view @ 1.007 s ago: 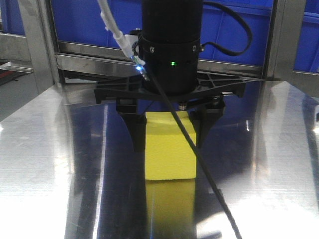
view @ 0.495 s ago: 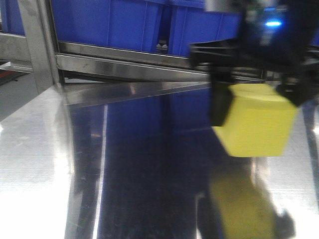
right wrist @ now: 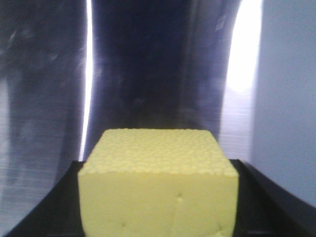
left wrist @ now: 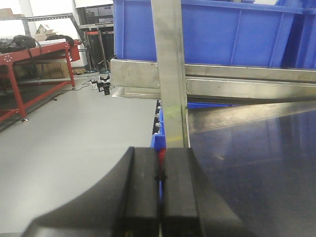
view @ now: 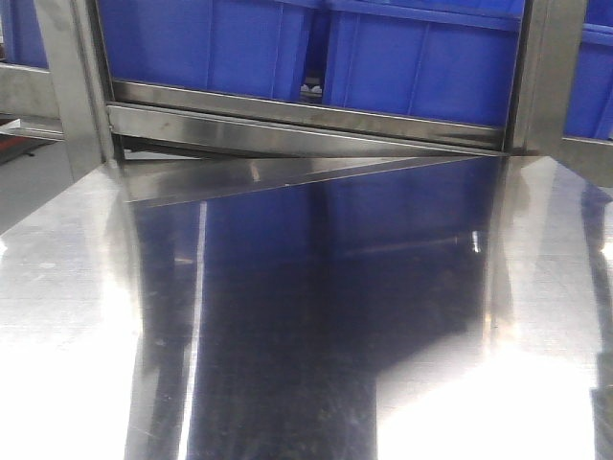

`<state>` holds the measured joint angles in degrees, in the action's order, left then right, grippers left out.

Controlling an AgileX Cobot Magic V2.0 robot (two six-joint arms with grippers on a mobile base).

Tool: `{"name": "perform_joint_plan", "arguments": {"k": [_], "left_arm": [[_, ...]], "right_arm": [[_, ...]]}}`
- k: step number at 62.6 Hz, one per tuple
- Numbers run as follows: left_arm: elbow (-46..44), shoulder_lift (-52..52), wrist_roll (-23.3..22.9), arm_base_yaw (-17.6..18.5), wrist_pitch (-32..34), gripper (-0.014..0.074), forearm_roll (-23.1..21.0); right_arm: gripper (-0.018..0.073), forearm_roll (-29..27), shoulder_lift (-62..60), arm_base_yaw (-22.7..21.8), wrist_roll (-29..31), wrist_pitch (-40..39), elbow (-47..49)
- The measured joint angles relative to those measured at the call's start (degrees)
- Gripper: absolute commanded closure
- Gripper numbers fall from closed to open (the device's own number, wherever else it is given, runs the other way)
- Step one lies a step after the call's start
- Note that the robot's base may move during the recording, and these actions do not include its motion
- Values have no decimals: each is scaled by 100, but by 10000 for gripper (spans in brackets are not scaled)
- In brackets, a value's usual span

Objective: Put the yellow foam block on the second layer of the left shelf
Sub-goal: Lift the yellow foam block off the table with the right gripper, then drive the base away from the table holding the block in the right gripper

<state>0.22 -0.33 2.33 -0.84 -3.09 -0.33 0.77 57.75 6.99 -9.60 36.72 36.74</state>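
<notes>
My right gripper (right wrist: 158, 207) clamps the yellow foam block (right wrist: 157, 177) squarely between its fingers, with the steel table (right wrist: 44, 98) beyond it. My left gripper (left wrist: 160, 190) is pressed together and empty, facing the shelf post (left wrist: 170, 74).

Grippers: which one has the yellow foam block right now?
The right gripper: its wrist view shows the yellow foam block clamped between its black jaws. The left gripper has its jaws pressed together with nothing between them.
</notes>
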Motion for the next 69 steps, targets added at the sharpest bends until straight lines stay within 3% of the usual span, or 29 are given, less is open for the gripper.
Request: {"name": "perform_joint_plan", "arguments": {"k": [10, 39, 55, 69], "left_arm": [[0, 0, 0, 0, 0, 472, 0], [0, 0, 0, 0, 0, 472, 0], [0, 0, 0, 0, 0, 472, 0], [0, 0, 0, 0, 0, 472, 0]], "right_arm": [[105, 0, -729, -337, 297, -683, -537], [105, 0, -3458, -355, 378, -2886, -1957], [105, 0, -4723, -355, 392, -3205, -2364], [105, 0, -4876, -355, 392, -3213, -2386]]}}
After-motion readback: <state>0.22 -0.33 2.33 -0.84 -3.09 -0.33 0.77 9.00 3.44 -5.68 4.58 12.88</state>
